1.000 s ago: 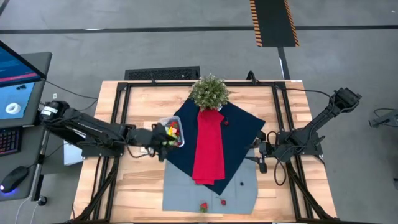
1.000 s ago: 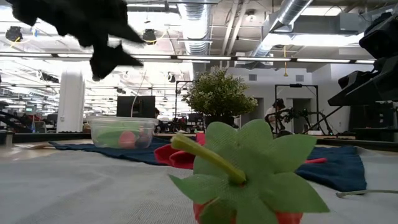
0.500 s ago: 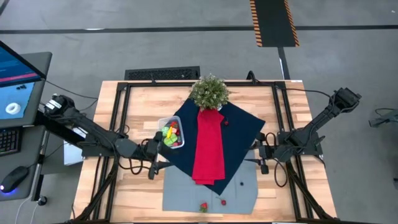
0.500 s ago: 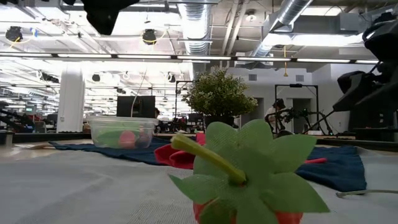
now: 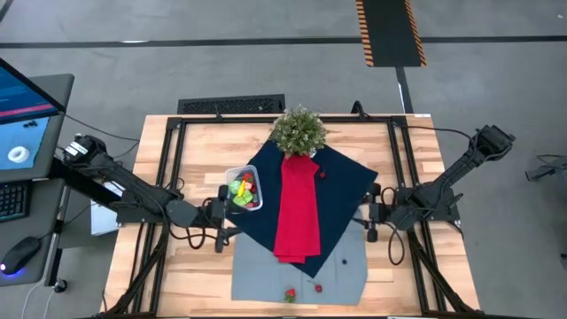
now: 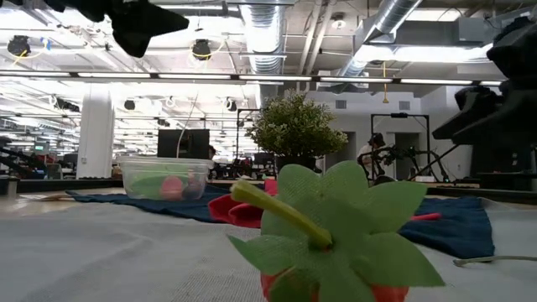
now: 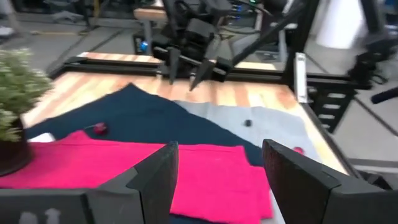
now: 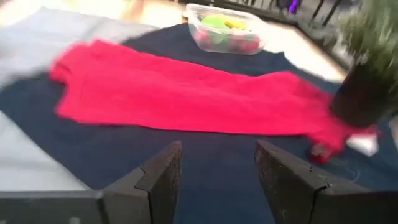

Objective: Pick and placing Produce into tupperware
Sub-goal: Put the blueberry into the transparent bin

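A wooden table (image 5: 204,142) carries a navy cloth (image 5: 341,190), grey cloth (image 5: 257,270), red cloth (image 5: 297,213) and potted plant (image 5: 299,130). The tupperware (image 5: 242,189), holding produce (image 5: 237,188), sits left of the red cloth. Left gripper (image 5: 221,239) and right gripper (image 5: 371,219) hang released, empty.

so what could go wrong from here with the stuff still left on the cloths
The strawberry lies at the grey cloth's very front edge, so a nudge could roll it off the table. The small pieces are far from the tupperware, across the loose red cloth, which a low hand might snag. Both the left hand and right hand are open and empty, and could crowd each other mid-table.
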